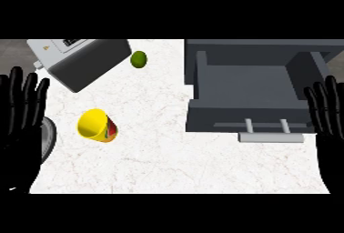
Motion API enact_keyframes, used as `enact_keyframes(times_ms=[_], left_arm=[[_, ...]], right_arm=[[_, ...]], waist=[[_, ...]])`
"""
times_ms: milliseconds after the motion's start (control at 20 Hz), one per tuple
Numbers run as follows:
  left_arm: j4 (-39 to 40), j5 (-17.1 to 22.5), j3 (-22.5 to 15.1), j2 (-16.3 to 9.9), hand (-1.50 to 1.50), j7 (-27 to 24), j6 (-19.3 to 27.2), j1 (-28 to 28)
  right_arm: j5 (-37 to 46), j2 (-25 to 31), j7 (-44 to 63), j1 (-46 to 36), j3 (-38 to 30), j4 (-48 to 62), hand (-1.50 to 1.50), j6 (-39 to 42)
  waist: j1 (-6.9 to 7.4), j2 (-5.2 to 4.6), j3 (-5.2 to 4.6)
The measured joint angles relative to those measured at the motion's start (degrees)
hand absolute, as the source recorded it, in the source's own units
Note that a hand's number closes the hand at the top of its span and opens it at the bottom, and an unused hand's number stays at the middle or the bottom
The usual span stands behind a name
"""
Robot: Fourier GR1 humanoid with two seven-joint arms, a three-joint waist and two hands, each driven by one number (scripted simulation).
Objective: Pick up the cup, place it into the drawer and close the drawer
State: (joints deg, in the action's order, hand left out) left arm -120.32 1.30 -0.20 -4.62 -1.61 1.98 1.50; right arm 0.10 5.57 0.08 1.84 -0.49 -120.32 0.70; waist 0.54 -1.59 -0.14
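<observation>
A yellow cup point(96, 125) with a red and green band stands upright on the white marble counter point(168, 159), left of centre, its mouth facing up. The dark grey drawer point(249, 86) stands pulled open at the upper right, its inside bare, with a light grey handle point(270, 136) at its front. At the left edge my left hand point(21, 111) rests open, fingers up, a short way left of the cup. Over at the right edge my right hand point(327, 113) rests open, fingers up, beside the drawer's front corner.
A grey toaster point(84, 59) lies tilted at the top left. A green lime point(138, 59) sits next to it. A round grey rim point(48, 139) shows at the left edge, partly behind my left hand.
</observation>
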Motion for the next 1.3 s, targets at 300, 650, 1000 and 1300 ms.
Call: enact_keyframes(times_ms=[300,650,1000,1300], left_arm=[[3.96,13.29,2.04,-7.44,-1.50,-1.75,-15.06,1.07],[19.15,32.57,7.51,-14.04,-1.50,3.85,-28.00,3.46],[36.88,32.05,11.17,-17.39,-1.50,0.28,-37.07,9.05],[49.84,23.51,11.27,-16.63,-1.50,-6.62,-39.64,12.97]], right_arm=[[-0.59,0.11,-0.21,-1.83,0.07,-0.22,-1.50,0.55],[-2.91,2.11,4.39,-3.69,1.95,2.82,-1.50,4.57],[-4.48,3.04,5.49,-9.76,-0.32,8.79,-1.50,5.99],[-5.34,3.75,3.70,-12.43,-2.33,12.03,-1.50,7.45]], waist=[[-0.66,1.11,0.01],[-0.83,1.19,0.04],[-0.76,1.39,0.11],[-0.83,1.44,0.12]])
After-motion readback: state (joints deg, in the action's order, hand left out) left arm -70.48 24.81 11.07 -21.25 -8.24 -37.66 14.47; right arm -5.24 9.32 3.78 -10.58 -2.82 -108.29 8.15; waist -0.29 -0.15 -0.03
